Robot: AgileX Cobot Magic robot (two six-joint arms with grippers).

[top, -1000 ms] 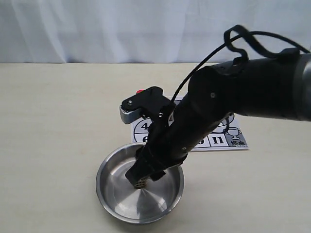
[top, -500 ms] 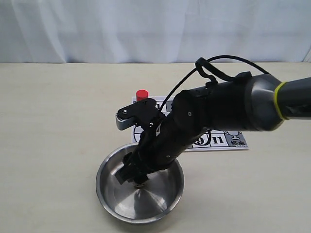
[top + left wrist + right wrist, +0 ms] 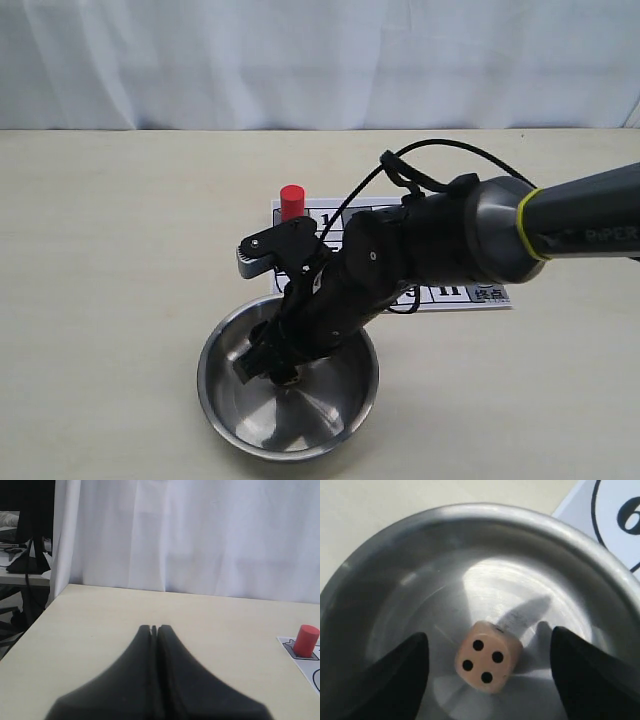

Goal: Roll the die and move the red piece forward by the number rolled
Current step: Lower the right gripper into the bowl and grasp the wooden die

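The die [image 3: 489, 657], a pale beige cube, lies free on the floor of the steel bowl [image 3: 470, 515] with several dark dots on its upper face. My right gripper [image 3: 490, 680] is open, one black finger on each side of the die and neither touching it. From the exterior view this gripper [image 3: 265, 365] is down inside the bowl [image 3: 215, 400] and hides most of the die. The red piece [image 3: 291, 200] stands upright at the far left corner of the numbered board [image 3: 480, 293]. My left gripper [image 3: 154, 628] is shut on nothing, with the red piece [image 3: 305, 640] far off to one side.
The right arm [image 3: 440, 245] stretches low across the board and covers most of its squares. A white curtain [image 3: 320, 60] closes off the far edge of the pale table [image 3: 110, 250].
A second ago my right gripper was half open above the die. It has since dropped lower into the bowl and opened wider. The arm has sunk, uncovering the red piece.
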